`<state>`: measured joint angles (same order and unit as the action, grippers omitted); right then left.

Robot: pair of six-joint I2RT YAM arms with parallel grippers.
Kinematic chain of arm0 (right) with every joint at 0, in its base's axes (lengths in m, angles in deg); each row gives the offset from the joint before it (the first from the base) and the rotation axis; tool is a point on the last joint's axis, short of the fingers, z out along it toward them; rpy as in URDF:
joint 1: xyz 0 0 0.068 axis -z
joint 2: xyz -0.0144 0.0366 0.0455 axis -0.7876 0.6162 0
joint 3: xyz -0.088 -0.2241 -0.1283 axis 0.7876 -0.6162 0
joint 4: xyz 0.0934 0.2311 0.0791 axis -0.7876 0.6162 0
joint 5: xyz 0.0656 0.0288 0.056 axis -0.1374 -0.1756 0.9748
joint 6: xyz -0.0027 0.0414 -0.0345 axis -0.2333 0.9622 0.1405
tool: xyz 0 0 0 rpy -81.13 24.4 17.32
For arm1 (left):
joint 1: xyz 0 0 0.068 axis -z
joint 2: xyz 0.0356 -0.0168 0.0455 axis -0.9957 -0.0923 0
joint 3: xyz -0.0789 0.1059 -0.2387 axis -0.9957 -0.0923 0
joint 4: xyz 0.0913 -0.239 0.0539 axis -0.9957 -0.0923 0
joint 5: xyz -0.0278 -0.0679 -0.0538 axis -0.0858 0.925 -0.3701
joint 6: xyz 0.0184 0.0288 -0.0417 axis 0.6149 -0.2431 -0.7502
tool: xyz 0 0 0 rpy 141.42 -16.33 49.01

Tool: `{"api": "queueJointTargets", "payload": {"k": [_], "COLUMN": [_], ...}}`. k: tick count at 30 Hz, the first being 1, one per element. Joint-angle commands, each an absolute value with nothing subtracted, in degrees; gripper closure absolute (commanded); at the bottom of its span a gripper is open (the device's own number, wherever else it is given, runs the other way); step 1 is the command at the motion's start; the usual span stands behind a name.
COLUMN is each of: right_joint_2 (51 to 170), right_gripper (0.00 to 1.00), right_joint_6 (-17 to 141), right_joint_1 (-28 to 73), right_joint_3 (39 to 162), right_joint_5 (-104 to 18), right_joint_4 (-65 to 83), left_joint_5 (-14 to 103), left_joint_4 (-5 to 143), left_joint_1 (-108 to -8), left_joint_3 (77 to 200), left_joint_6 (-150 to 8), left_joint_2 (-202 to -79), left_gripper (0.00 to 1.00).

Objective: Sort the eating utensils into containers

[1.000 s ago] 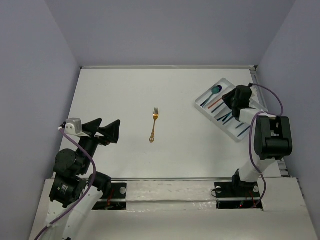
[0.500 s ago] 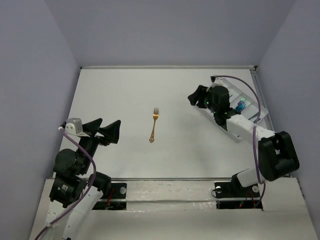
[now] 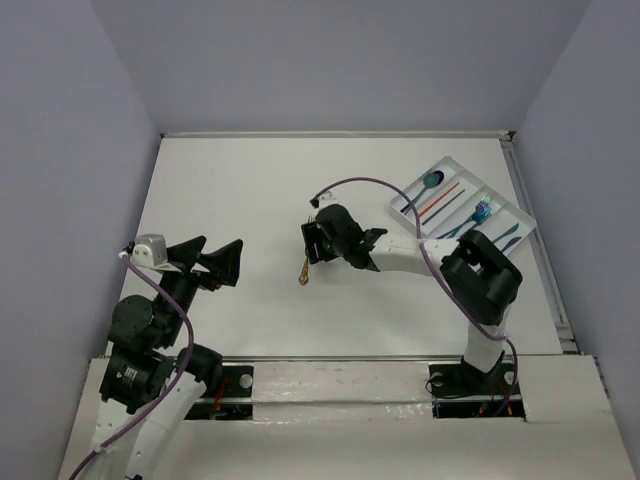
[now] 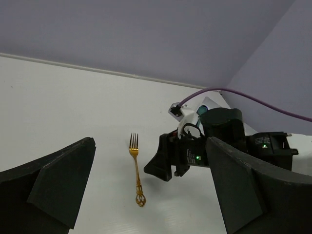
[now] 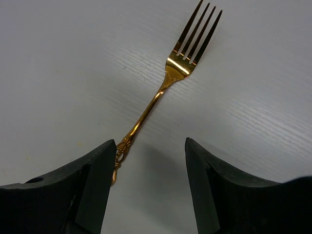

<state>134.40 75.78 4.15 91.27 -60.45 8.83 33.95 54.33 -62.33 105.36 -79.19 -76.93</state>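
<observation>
One gold fork (image 3: 304, 268) (image 4: 135, 170) (image 5: 165, 83) lies alone mid-table, tines pointing away from the arm bases. My right gripper (image 3: 312, 242) (image 5: 150, 146) hovers low over it, open and holding nothing. The ornate handle end runs under the left finger (image 5: 92, 180), and the tines lie ahead of the fingertips. The white divided tray (image 3: 448, 158) sits at the far right with several utensils in its compartments, among them a teal spoon (image 3: 432, 180) and an orange-red piece (image 3: 440, 200). My left gripper (image 3: 220, 246) (image 4: 150, 146) stays open and empty at the left, well short of the fork.
The right arm (image 3: 420, 250) stretches across the table from its base to the fork, with a purple cable (image 3: 360, 183) looping above it. Purple walls close in the table on three sides. A metal rail (image 3: 535, 250) runs along the right edge.
The right arm swung from the tray at the far right over to the gold fork in the middle, with its jaws opening wider. The left arm and the fork stayed put.
</observation>
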Motion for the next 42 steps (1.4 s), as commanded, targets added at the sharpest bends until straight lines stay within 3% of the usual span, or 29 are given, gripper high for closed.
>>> {"api": "queueJointTargets", "payload": {"k": [1, 9, 12, 18, 21, 26, 28, 36, 42], "right_joint_2": [138.75, 147.64, 150.44, 152.74, 152.31, 149.85, 148.35, 133.70, 112.60], "right_gripper": [0.35, 0.36, 0.40, 0.68, 0.73, 0.90, 1.00, 1.00, 1.00], "right_joint_6": [75.75, 75.57, 74.96, 74.69, 74.95, 76.97, 77.85, 82.16, 85.06], "right_joint_1": [2.40, 0.55, -0.16, -1.21, -1.21, -1.21, -1.21, 4.93, 22.67], "right_joint_3": [97.16, 105.43, 108.15, 110.27, 109.66, 105.44, 103.42, 92.62, 77.24], "right_joint_5": [-64.66, -66.51, -69.58, -74.94, -76.70, -78.55, -79.42, -79.87, -78.46], "right_joint_4": [10.84, 14.35, 16.55, 21.47, 22.36, 21.04, 19.99, 9.98, -0.85], "left_joint_5": [34.56, 34.39, 34.39, 34.48, 34.56, 34.74, 34.65, 34.74, 34.39], "left_joint_4": [57.55, 57.46, 57.46, 57.46, 57.46, 57.55, 57.55, 57.46, 57.46], "left_joint_1": [-62.73, -62.73, -62.73, -62.73, -62.73, -62.73, -62.73, -62.73, -62.73], "left_joint_3": [105.08, 105.08, 105.08, 105.08, 105.08, 104.99, 104.99, 104.99, 105.08], "left_joint_6": [-78.54, -78.63, -78.63, -78.63, -78.63, -78.63, -78.63, -78.63, -78.54], "left_joint_2": [-77.12, -76.33, -76.33, -76.33, -76.41, -76.59, -76.68, -76.68, -75.98], "left_gripper": [0.01, 0.01, 0.01, 0.01, 0.01, 0.01, 0.01, 0.01, 0.01]}}
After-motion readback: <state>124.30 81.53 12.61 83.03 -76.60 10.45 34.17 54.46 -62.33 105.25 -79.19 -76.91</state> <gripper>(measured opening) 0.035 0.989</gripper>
